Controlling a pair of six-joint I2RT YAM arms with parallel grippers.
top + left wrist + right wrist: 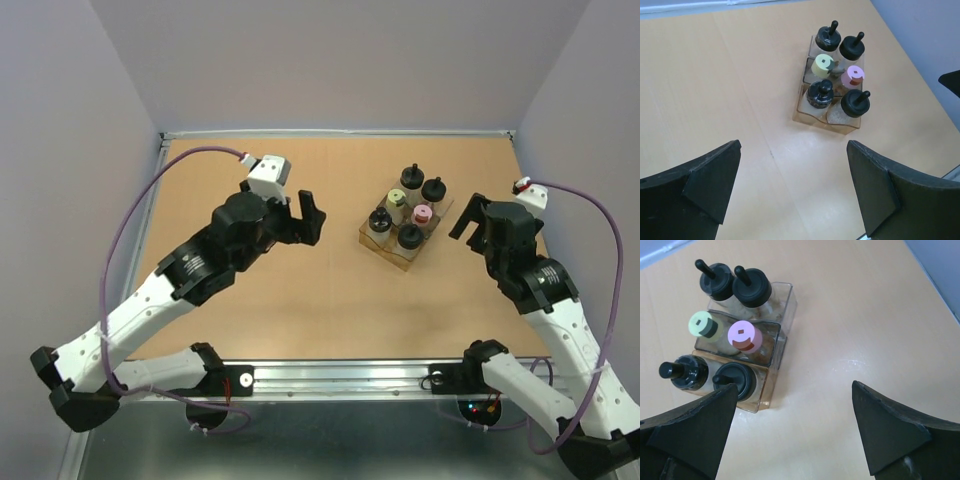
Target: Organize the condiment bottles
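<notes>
Both grippers hang with jaws spread wide and nothing between them. The left gripper (303, 220) hovers over bare tabletop well left of the box, and the right gripper (472, 222) is near the box's right side. The six small clear round condiment bottles (855, 75), tan inside, stand upright in the amber-tinted clear rectangular plastic box (786, 302), two to each compartment. They look light, rigid and smooth, so probably slippery. Since they are packed close, the narrow necks under the caps seem the safest hold, taken from above. The tan wooden table (300, 300) leaves open room all round the box, and grey walls rise at its edges.
</notes>
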